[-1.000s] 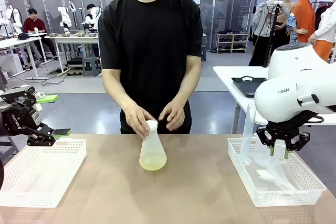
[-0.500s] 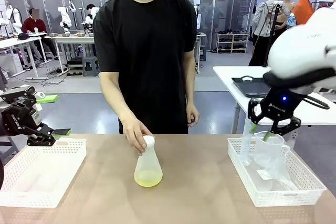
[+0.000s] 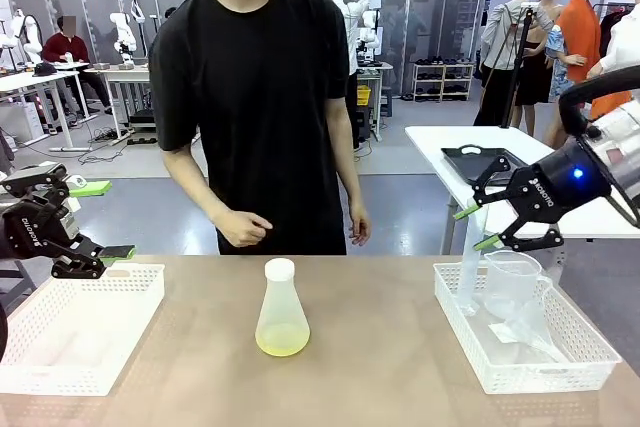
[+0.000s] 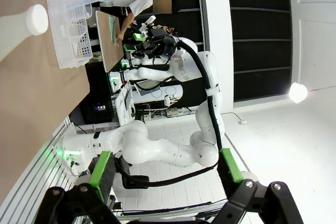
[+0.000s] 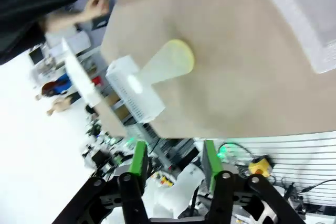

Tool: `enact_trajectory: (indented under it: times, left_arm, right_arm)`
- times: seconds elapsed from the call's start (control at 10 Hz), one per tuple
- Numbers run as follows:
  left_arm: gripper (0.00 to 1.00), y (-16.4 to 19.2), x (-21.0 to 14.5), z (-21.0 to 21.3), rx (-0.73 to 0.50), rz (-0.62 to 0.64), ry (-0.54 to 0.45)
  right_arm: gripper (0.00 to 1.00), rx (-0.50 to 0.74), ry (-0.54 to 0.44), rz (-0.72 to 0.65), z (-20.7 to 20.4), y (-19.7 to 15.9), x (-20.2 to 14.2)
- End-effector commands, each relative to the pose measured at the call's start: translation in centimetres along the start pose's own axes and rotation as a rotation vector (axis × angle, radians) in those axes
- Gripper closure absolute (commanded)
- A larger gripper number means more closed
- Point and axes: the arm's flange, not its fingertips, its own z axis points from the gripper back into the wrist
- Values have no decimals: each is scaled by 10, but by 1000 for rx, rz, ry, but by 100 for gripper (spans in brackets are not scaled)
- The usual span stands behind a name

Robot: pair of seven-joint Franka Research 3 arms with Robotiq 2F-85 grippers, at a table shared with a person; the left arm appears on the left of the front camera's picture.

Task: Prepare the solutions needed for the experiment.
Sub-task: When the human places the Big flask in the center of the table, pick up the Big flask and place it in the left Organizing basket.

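L hand (image 4: 165, 161): fingers wide apart, empty, at counter's (image 3: 380, 347) left end, by back edge of white basket (image 3: 80, 282). Ctr: capped flask (image 3: 281, 307) upright on counter, thin band of pale yellow-green liquid (image 3: 281, 340) in its base. Person behind it, person's fist (image 3: 243, 228) loosely curled, clear of flask. R side: second basket (image 3: 520, 375) w/ clear beaker (image 3: 512, 282) + tall cylinder (image 3: 470, 267) standing in it. R hand (image 3: 476, 227) above that basket, tilted, fingers apart, nothing held.
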Motion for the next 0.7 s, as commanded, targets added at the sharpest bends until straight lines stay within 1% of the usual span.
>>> enact_trajectory:
  times: [0.0,0.1,0.2,0.3,0.4,0.5,0.6]
  left_arm:
    - [0,-2,0,0,-17,3,3]
    - [0,-2,0,0,-17,3,3]
    - [0,-2,0,0,-17,3,3]
    - [0,-2,0,0,-17,3,3]
    - [0,-2,0,0,-17,3,3]
    - [0,-2,0,0,-17,3,3]
    - [0,-2,0,0,-17,3,3]
  right_arm:
    - [19,151,101,96,-12,-19,-5]
    - [13,268,135,115,-14,-25,-5]
    - [13,322,122,165,-16,-29,-6]
    - [13,384,168,185,-19,-34,-4]
    - [13,393,152,200,-23,-36,-4]
    - [13,410,199,203,-27,-38,-2]
    - [13,402,190,204,-29,-39,0]
